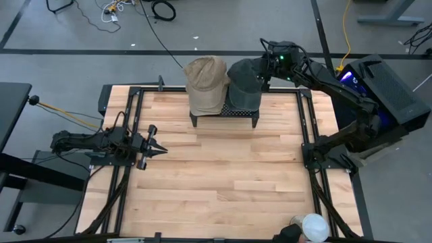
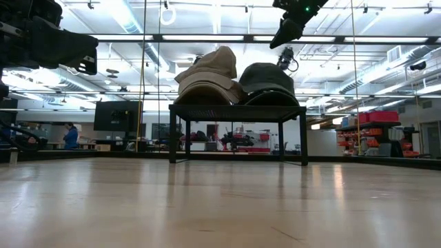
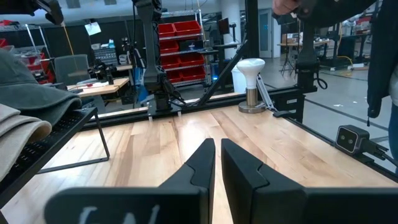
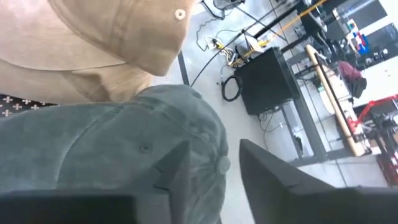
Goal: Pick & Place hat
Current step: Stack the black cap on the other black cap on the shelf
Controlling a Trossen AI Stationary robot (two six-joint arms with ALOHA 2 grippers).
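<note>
Caps on a rack
Right gripper (image 4: 208, 165), fingers parted, empty, hovers just above the dark grey-green cap (image 4: 118, 152); tan caps (image 4: 93, 43) beside it.

2 dark jointed arms, pointed black fingers (image 3: 205, 163), green light.

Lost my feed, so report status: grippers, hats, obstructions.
Left gripper shut, parked at table's left edge. Right gripper open, hovering over the dark hat on the rack. Tan hats beside it, touching. Nothing in the way.
</note>
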